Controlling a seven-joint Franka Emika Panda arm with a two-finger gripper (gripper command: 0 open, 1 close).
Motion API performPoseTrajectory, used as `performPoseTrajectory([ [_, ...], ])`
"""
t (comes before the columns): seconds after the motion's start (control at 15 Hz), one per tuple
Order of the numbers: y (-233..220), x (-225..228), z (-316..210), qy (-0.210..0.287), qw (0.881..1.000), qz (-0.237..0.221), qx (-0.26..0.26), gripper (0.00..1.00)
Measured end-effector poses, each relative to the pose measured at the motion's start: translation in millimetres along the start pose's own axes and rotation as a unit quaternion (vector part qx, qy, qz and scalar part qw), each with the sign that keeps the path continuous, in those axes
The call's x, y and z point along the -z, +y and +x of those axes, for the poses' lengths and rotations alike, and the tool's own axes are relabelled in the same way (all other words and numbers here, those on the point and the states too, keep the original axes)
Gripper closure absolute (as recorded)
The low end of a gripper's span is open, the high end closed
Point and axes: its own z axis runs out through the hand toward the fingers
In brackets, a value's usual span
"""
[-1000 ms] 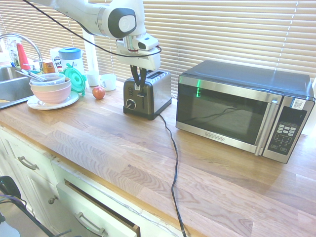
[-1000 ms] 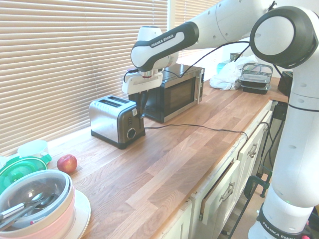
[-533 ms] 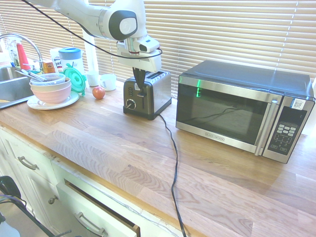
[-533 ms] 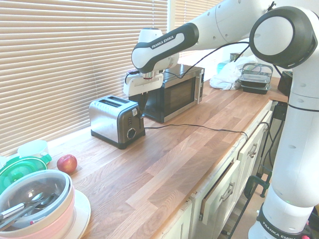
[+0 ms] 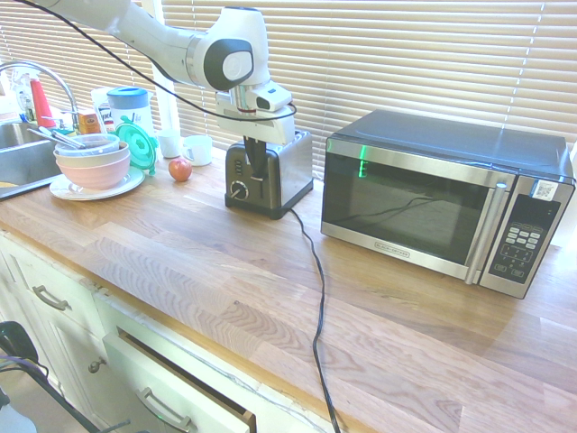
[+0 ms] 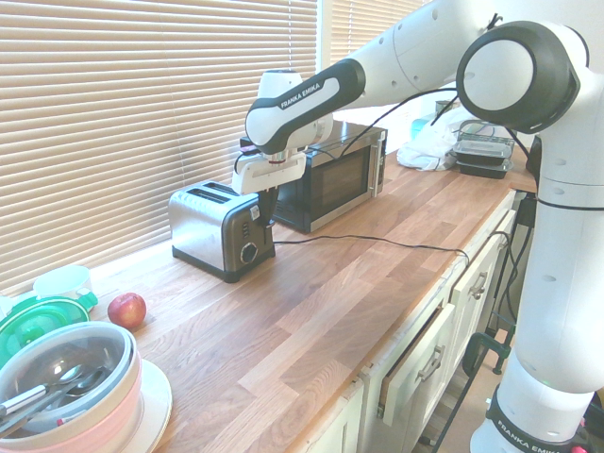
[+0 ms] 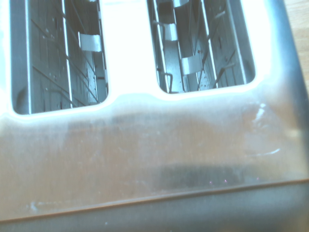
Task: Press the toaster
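The toaster point(image 5: 275, 171) stands on the wooden counter, steel-sided with a black front panel and a round knob point(image 5: 238, 189). From the other side, the toaster point(image 6: 215, 226) shows its two top slots. My gripper point(image 5: 255, 171) points straight down against the front panel, just above the knob, fingers shut together with nothing held. In the second exterior view the gripper point(image 6: 267, 209) sits at the panel's upper edge. The lever shows just below the fingertips. The wrist view is filled by the toaster's top point(image 7: 145, 154) and its two empty slots.
A microwave point(image 5: 442, 203) stands right of the toaster, and a black cord point(image 5: 317, 298) trails from the toaster to the counter's front edge. To the left are a red apple point(image 5: 180, 169), stacked bowls point(image 5: 93, 162), cups point(image 5: 196, 149) and the sink point(image 5: 18, 149). A drawer point(image 5: 180, 392) is ajar below.
The fingers have closed together, and the hand has come down along the toaster's front panel. The toaster has not shifted.
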Motion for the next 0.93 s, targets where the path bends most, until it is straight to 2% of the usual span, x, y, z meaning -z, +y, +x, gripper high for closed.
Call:
performPoseTrajectory([
  [0.47,3.9,-41.2,1.4,-0.022,1.000,0.002,-0.002,1.00],
  [0.93,5.7,-40.9,3.0,-0.024,1.000,0.007,-0.003,1.00],
])
